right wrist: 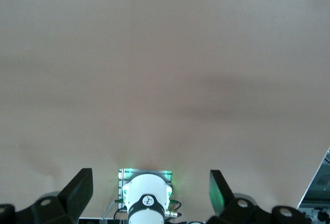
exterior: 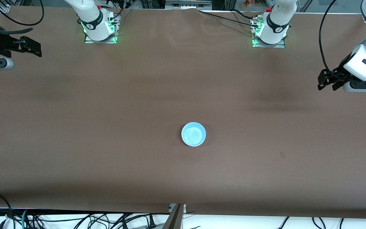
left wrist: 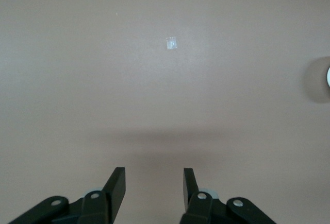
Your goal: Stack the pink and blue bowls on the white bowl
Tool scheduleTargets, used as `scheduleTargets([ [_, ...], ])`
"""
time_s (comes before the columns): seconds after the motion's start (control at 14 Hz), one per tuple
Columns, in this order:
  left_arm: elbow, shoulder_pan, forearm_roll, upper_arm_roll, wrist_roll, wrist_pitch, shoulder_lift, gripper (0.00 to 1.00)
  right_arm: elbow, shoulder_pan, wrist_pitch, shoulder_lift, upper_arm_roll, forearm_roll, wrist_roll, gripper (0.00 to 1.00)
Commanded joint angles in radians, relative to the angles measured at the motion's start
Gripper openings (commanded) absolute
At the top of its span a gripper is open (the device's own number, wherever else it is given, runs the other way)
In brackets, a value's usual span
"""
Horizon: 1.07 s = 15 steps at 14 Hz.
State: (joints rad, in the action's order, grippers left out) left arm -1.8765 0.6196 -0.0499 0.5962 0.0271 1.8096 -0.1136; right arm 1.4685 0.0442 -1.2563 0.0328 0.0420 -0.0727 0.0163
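Observation:
A light blue bowl (exterior: 193,134) stands upright near the middle of the brown table. No pink bowl or white bowl shows; I cannot tell whether anything sits under the blue one. My left gripper (exterior: 324,83) hangs open and empty over the left arm's end of the table, well apart from the bowl. In the left wrist view its fingers (left wrist: 153,176) are spread over bare table, and a pale sliver of a bowl's rim (left wrist: 328,77) shows at the frame's edge. My right gripper (exterior: 32,47) is open and empty over the right arm's end; its wrist view (right wrist: 149,178) shows bare table.
The table (exterior: 106,159) is covered by a brown cloth. A small pale patch (left wrist: 171,43) lies on it. The right arm's base (exterior: 98,25) and the left arm's base (exterior: 270,31) stand along the table's edge farthest from the front camera. Cables (exterior: 75,219) hang below the nearest edge.

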Motion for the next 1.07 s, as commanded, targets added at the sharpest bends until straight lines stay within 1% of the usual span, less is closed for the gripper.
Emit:
scheduleTargets([
  [0.0, 0.002, 0.012, -0.028, 0.002, 0.034, 0.017, -0.02, 0.8, 0.016, -0.017, -0.029, -0.016, 0.018, 0.042, -0.033, 1.0],
  [0.07, 0.011, 0.012, -0.028, 0.002, 0.034, 0.016, -0.017, 0.87, 0.018, -0.017, -0.032, -0.016, 0.018, 0.042, -0.044, 1.0],
  [0.14, 0.023, 0.011, -0.028, 0.004, 0.036, 0.014, -0.008, 1.0, 0.016, -0.018, -0.037, -0.016, 0.018, 0.048, -0.044, 1.0],
  [0.5, 0.057, 0.003, -0.016, 0.007, 0.025, 0.017, 0.011, 1.0, -0.007, -0.015, -0.038, 0.012, 0.01, 0.051, -0.027, 1.0],
  [0.71, 0.17, 0.0, -0.015, 0.008, 0.02, 0.004, 0.093, 1.0, -0.007, -0.017, -0.043, 0.015, 0.01, 0.051, -0.026, 1.0],
  [1.0, 0.189, -0.001, -0.013, 0.007, 0.027, 0.004, 0.109, 1.0, -0.013, -0.015, -0.045, 0.021, 0.01, 0.051, -0.021, 1.0],
])
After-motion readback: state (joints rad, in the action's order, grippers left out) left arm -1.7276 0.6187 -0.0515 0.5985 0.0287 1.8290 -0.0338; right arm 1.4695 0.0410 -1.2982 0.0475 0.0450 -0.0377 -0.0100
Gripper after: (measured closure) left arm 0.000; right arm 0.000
